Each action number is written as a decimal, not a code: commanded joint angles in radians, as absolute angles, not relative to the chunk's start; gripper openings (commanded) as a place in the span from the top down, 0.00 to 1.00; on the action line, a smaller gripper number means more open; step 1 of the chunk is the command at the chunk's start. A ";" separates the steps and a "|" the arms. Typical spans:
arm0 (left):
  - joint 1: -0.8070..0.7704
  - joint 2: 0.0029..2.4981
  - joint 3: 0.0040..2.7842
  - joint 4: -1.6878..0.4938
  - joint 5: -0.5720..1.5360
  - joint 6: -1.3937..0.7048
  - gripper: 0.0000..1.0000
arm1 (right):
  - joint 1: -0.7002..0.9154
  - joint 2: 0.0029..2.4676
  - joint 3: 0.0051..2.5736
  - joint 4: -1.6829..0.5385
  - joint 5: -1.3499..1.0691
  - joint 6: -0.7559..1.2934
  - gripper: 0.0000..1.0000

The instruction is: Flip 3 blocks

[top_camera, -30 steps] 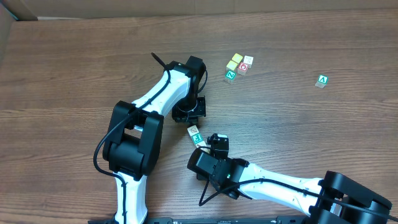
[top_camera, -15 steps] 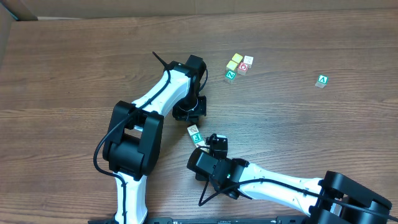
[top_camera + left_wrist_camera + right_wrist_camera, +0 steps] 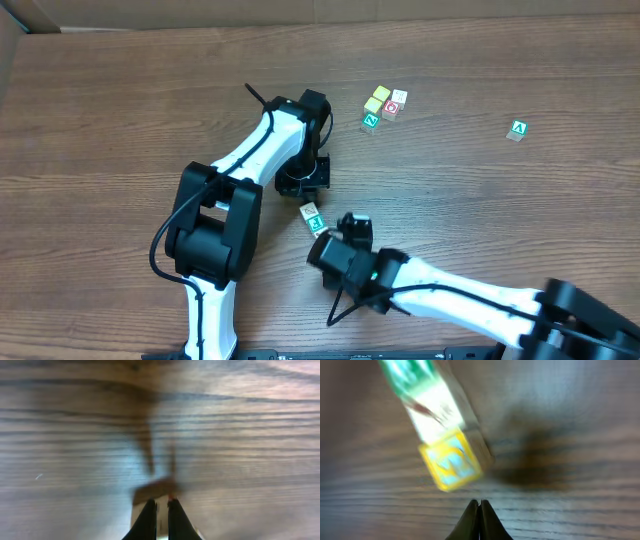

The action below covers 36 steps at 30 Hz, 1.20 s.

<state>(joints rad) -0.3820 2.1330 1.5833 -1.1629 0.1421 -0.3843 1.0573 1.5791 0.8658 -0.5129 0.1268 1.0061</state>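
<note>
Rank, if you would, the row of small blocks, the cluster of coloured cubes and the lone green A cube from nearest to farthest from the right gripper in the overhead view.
From the right gripper:
1. Row of small blocks, just in front of its fingertips.
2. Cluster of coloured cubes, further up the table, near the top centre.
3. Green A cube, alone towards the picture's right edge.

Blur smears the row of small wooden picture cubes [image 3: 440,425] in the right wrist view. The drawing on the nearest one's yellow-framed blue face [image 3: 451,461] cannot be read, and the row's green far end runs off the picture's top edge. Overhead, the same cubes [image 3: 313,217], midway across the surface, are too small to read. In the left wrist view the wood grain is blurred. A pale shape [image 3: 135,517] behind the left tool [image 3: 161,502] is cut off at the bottom and unidentifiable. The white right arm [image 3: 480,298] runs out of the overhead view's lower right corner.
</note>
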 commanded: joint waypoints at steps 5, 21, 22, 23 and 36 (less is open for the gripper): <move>-0.268 2.139 1.852 -1.298 0.081 -0.398 0.96 | 0.868 1.504 0.926 -0.520 -0.104 0.877 0.95; -0.152 2.140 1.683 -1.406 0.089 -0.414 0.96 | 0.738 1.641 0.888 -0.377 -0.185 0.780 0.96; -0.158 2.140 1.652 -1.389 0.090 -0.415 0.96 | 0.735 1.640 0.888 -0.379 -0.184 0.780 0.96; -0.162 2.140 1.622 -1.372 0.093 -0.415 0.96 | 0.732 1.637 0.889 -0.379 -0.184 0.780 0.96; -0.197 2.140 1.460 -1.137 0.278 -0.411 0.96 | 0.728 1.635 0.886 -0.527 -0.273 0.788 0.96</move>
<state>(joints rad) -0.1772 2.1361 1.4738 -1.1721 0.1890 -0.4191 0.7143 1.6394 0.8917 -0.5274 -0.2558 0.7891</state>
